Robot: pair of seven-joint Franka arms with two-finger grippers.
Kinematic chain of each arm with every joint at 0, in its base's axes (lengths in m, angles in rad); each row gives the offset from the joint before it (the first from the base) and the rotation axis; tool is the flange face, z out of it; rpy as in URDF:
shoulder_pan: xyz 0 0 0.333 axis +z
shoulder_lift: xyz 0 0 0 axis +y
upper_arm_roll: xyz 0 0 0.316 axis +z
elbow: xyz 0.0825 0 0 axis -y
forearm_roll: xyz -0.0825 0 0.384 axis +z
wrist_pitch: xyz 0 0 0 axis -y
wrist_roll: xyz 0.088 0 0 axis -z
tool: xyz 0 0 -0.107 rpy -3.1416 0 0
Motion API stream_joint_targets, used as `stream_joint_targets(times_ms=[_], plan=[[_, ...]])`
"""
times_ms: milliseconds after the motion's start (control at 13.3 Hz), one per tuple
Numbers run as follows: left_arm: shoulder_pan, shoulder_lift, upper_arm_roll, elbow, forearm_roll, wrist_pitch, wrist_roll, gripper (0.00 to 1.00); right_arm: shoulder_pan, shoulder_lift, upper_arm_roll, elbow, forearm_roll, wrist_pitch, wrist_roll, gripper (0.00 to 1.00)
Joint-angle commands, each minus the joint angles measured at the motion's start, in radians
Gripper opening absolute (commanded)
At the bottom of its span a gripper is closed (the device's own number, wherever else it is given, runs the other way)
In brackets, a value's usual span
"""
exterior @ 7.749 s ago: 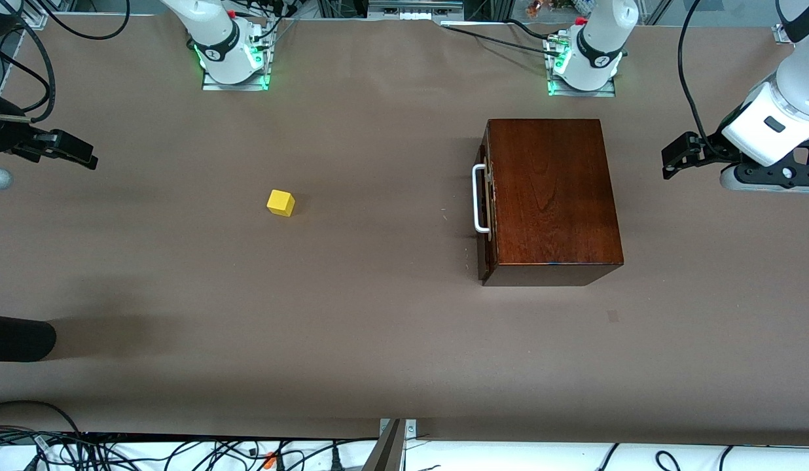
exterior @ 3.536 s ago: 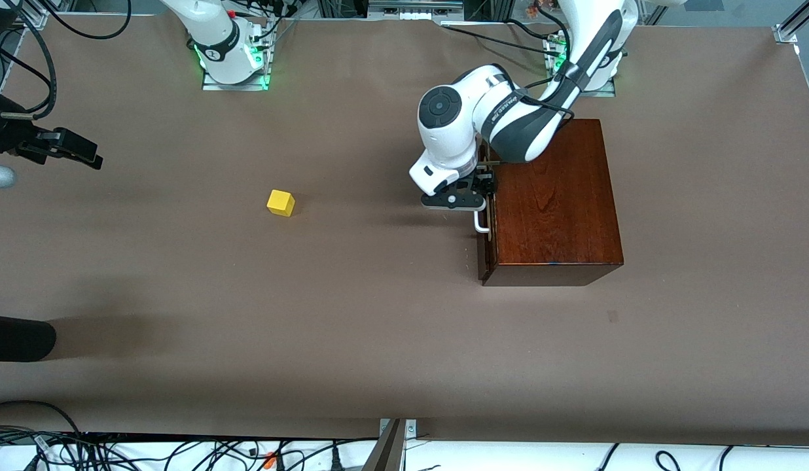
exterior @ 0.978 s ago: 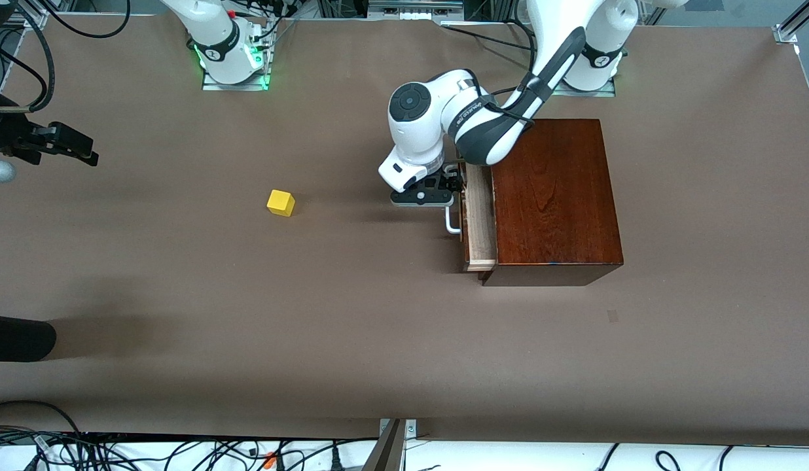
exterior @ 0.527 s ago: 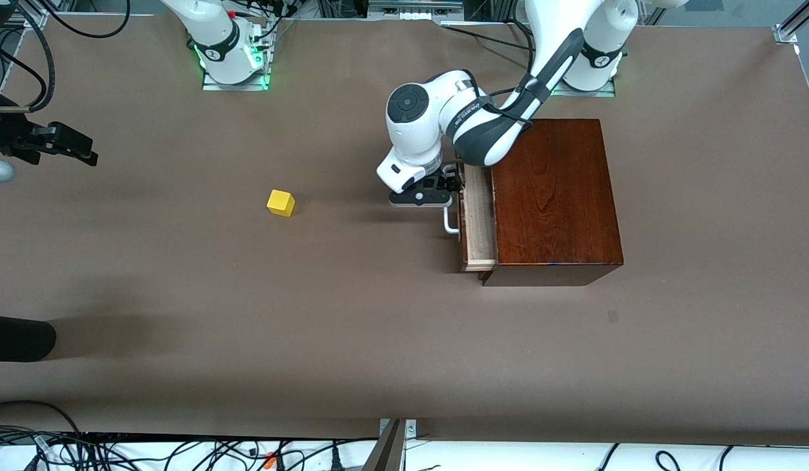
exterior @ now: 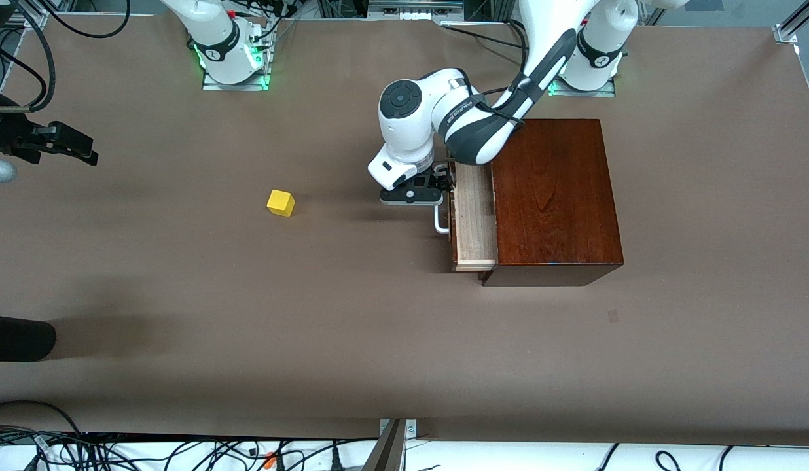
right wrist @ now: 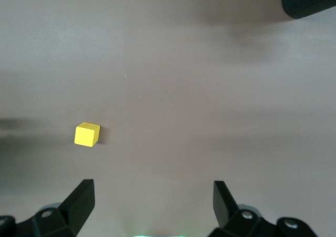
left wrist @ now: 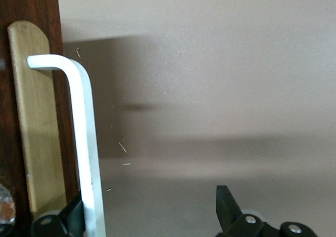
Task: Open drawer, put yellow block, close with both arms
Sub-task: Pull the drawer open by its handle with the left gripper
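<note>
Right gripper (exterior: 64, 145) waits open-jawed over the table's right-arm end. Yellow block (exterior: 281, 203), likely light and rigid, sits alone mid-table; flat sides suit pinching, nothing obstructs. Left gripper (exterior: 423, 191), jaws open, hooks the white handle (exterior: 438, 220) of the half-open drawer (exterior: 473, 222).

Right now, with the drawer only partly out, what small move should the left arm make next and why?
Probably keep pulling the white handle toward the yellow block. The left gripper hooks it with wide jaws, and the drawer shows only a narrow strip of tray. The right gripper waits open.
</note>
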Motion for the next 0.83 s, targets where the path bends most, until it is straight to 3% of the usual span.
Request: stream_joint_targets(times_ms=[0,451,602,752], plan=[[-0.012,0.028,-0.002,0.087,-0.010,-0.059,0.032,1.00,-0.013,-0.006,0.008,0.000,-0.010,-0.008,-0.016,1.00],[-0.037,-0.002,-0.004,0.257,-0.008,-0.366,0.038,1.00,-0.007,-0.011,0.023,0.000,-0.004,-0.013,-0.014,1.00],[-0.016,-0.036,0.007,0.331,-0.019,-0.484,0.096,1.00,-0.005,-0.015,0.077,-0.002,0.001,-0.028,0.000,1.00],[0.072,-0.068,-0.005,0.374,-0.042,-0.559,0.216,1.00,-0.005,-0.019,0.158,-0.002,-0.001,-0.036,0.068,1.00]])
